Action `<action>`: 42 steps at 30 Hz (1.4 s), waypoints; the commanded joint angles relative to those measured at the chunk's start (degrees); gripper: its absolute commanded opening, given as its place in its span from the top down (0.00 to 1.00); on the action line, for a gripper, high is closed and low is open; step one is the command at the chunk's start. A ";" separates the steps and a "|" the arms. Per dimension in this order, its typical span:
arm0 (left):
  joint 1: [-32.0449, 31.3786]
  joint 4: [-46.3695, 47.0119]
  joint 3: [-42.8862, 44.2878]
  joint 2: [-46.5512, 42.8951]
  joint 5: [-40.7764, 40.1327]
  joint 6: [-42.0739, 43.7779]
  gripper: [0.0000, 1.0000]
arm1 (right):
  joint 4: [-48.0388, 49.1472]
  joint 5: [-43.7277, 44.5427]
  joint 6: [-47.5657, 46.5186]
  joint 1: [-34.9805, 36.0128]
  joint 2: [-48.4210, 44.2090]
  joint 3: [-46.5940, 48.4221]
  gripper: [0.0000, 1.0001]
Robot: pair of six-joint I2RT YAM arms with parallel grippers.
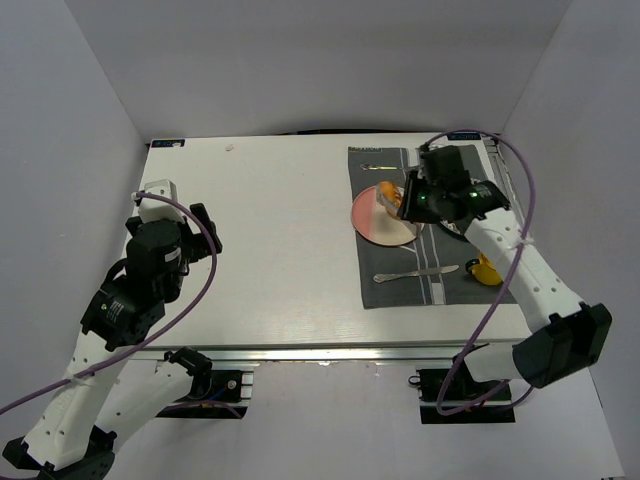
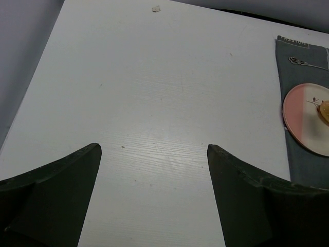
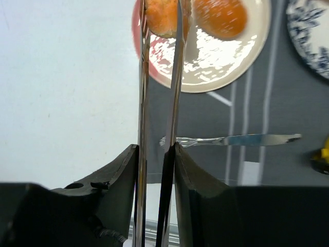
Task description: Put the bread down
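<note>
My right gripper [image 3: 156, 146] is shut on a pair of metal tongs [image 3: 175, 77] that reach out over a pink and cream plate [image 3: 226, 67]. The tong tips pinch a golden-orange piece of bread [image 3: 162, 18] just above the plate's left part. A second roundish, shiny orange bread roll [image 3: 221, 15] lies on the plate beside it. In the top view the right gripper [image 1: 408, 200] is at the plate [image 1: 380, 228], with bread [image 1: 385, 190] at its far edge. My left gripper [image 2: 154, 154] is open and empty over bare table, far left of the plate [image 2: 306, 123].
The plate sits on a grey striped placemat [image 1: 400, 290]. On the mat are a knife [image 3: 247, 139], a small spoon [image 1: 375, 166] at the far edge, a blue patterned dish [image 3: 311, 31] and a yellow object [image 1: 487, 270] at the right.
</note>
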 commanded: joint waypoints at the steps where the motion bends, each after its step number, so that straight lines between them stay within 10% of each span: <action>1: -0.28 0.31 0.49 0.03 0.71 -0.69 0.05 | 3.00 2.64 2.76 3.73 3.21 2.95 0.63; 42: -0.28 -1.28 -0.13 -1.64 -0.78 -0.25 0.05 | 5.64 8.88 2.33 9.01 12.54 0.32 0.52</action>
